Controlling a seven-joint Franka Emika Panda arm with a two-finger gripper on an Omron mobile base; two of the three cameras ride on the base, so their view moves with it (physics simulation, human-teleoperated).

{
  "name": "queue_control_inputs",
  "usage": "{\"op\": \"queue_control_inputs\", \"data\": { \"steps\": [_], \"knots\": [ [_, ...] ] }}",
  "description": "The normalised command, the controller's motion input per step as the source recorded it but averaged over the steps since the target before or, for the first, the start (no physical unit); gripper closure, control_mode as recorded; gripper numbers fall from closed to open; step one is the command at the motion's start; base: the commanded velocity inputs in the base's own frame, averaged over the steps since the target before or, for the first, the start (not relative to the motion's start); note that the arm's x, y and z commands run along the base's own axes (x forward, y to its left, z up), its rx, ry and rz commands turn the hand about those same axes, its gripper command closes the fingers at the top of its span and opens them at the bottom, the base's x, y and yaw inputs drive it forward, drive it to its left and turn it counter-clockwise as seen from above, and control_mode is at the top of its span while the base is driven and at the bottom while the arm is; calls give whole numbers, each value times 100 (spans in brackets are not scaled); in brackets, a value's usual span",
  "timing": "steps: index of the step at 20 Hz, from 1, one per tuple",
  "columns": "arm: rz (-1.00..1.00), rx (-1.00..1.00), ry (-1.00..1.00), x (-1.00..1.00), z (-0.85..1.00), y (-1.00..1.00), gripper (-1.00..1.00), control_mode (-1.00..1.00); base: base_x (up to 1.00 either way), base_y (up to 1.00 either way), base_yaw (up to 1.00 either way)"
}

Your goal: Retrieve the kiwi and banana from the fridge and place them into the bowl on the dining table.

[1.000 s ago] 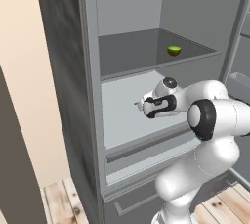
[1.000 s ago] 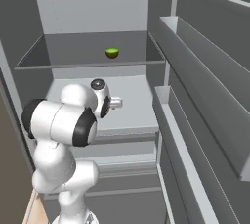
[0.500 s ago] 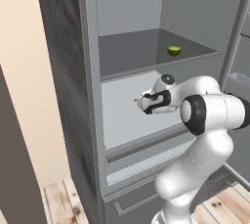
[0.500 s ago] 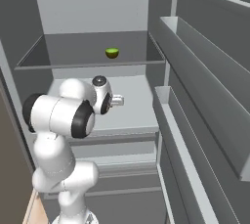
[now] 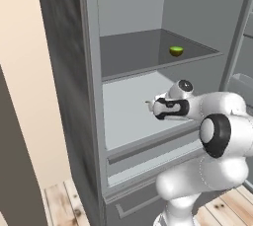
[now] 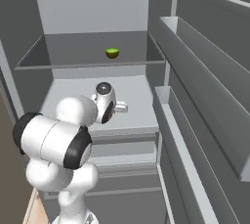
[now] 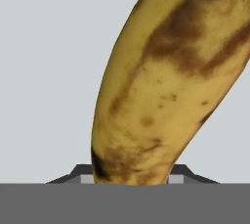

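Note:
The fridge (image 5: 64, 47) stands open in front of me. My gripper (image 5: 149, 105) reaches in over its pale lower shelf (image 6: 73, 96). In the hand view the banana (image 7: 166, 86), yellow with brown blotches, rises right from between my fingertips, and the gripper (image 7: 132, 176) is shut on it. In both base views my hand (image 6: 123, 106) hides the banana. The kiwi (image 5: 176, 51), small and yellow-green, lies on the darker upper shelf (image 6: 112, 53), above and behind my hand. The bowl and the dining table are out of view.
The open fridge door with its long grey bins (image 6: 195, 71) runs along the right side. A drawer front (image 5: 148, 151) sits under the lower shelf. A wooden floor (image 5: 59, 205) shows at the fridge's foot, and a beige wall (image 5: 29, 72) stands to its left.
The jaws have closed on the banana. My hand has drawn back a little over the lower shelf, while the elbow has moved lower.

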Motion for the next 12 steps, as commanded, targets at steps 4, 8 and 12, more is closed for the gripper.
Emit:
{"op": "queue_control_inputs", "data": {
  "steps": [4, 8, 12],
  "knots": [
    [0, 15, -1, -97, 43, -58, 100, -100, 0, 0, 0],
    [0, 3, 3, -91, 60, -31, 100, -100, 0, 0, 0],
    [3, -7, 17, -94, 66, -2, 100, -100, 0, 0, 0]
  ]
}}
